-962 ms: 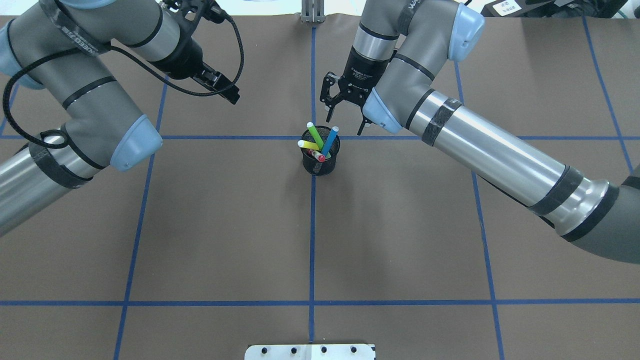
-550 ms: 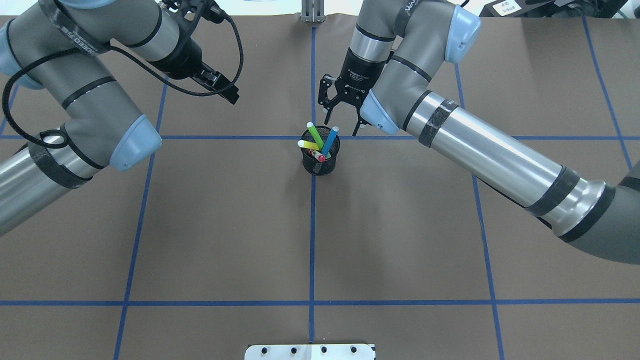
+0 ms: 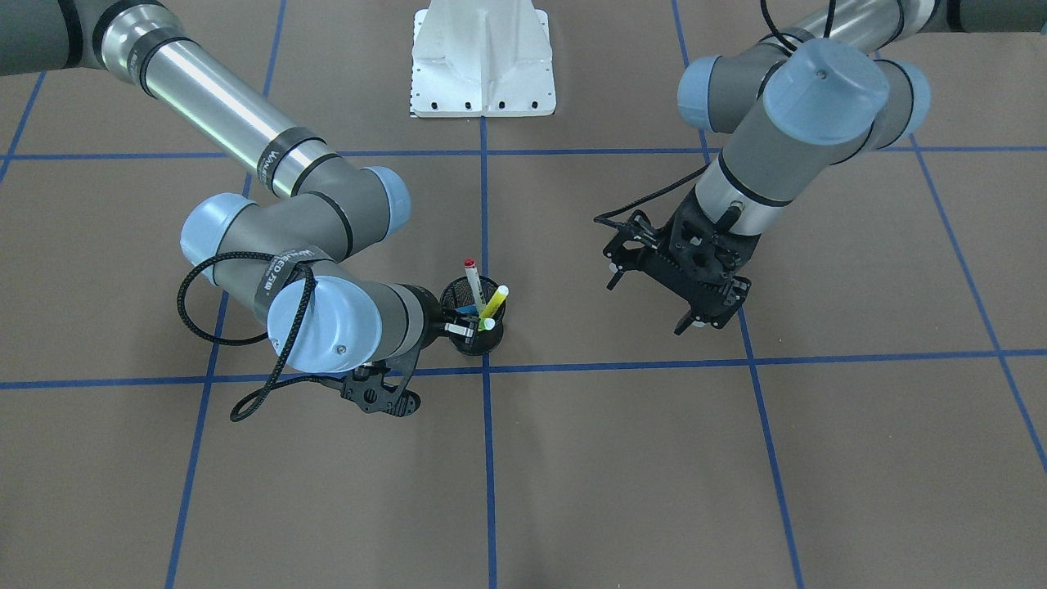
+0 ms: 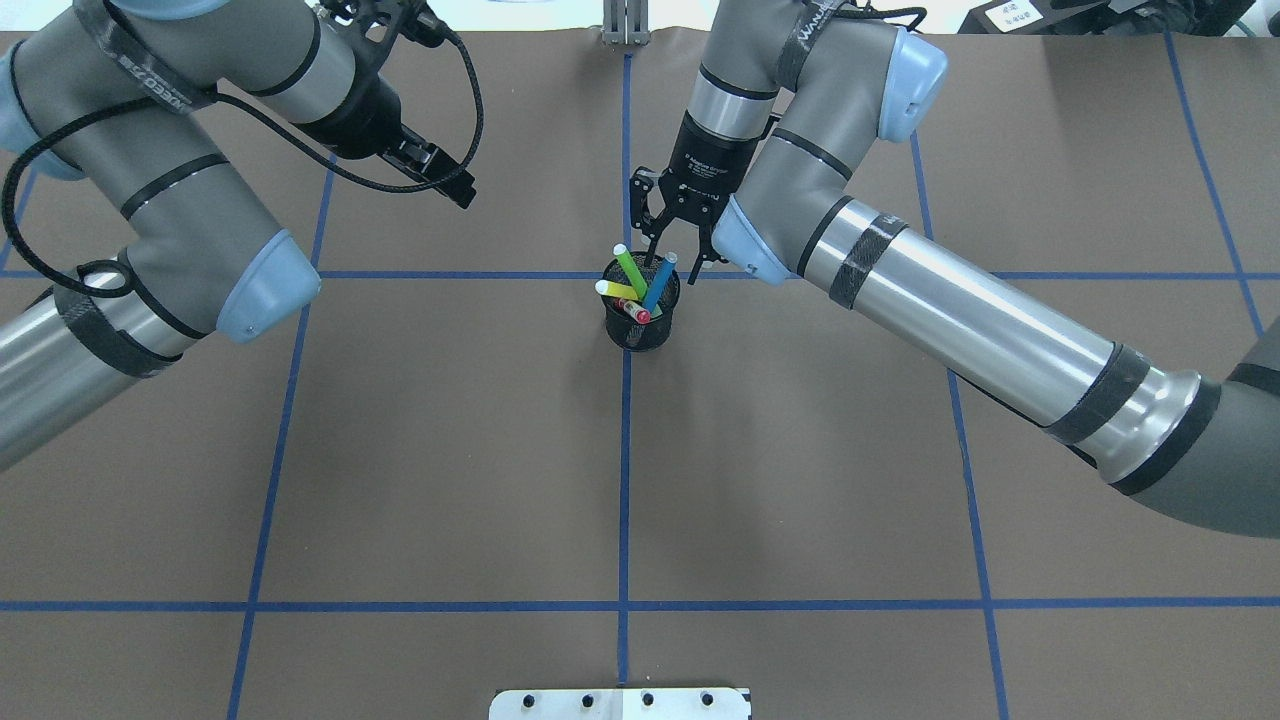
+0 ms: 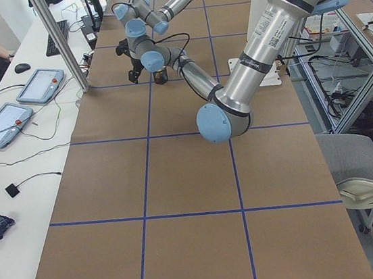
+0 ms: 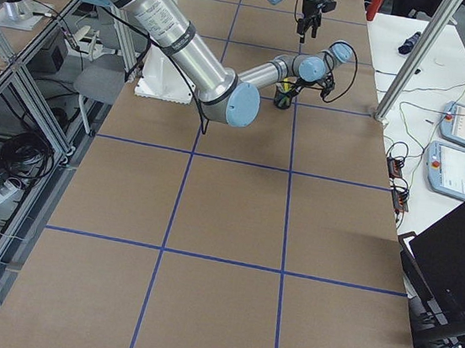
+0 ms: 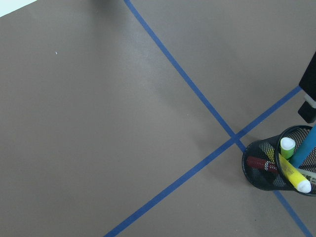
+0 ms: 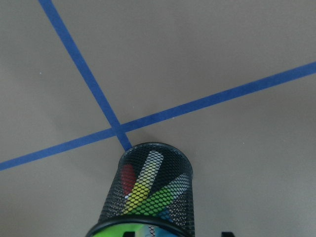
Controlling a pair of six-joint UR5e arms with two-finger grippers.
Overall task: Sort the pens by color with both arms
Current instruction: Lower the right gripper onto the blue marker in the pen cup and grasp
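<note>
Right fingers (image 4: 650, 240): spread wide, gripping nothing, tips flanking blue pen (image 4: 657, 283) top. Green pen (image 4: 630, 270), yellow pen (image 4: 615, 290), red-capped pen (image 4: 634, 311) share its mesh cup (image 4: 640, 335), midway between surface (image 4: 800, 500) side edges. Left fingers (image 4: 455, 187): well apart, fully open.

Pens (image 4: 632, 270) stand together inside the cup (image 4: 640, 336)

black mesh cup (image 4: 640, 335) beside blue tape crossing (image 8: 117, 129) | white base mount (image 3: 483, 57) | tablets (image 5: 40, 86)
</note>
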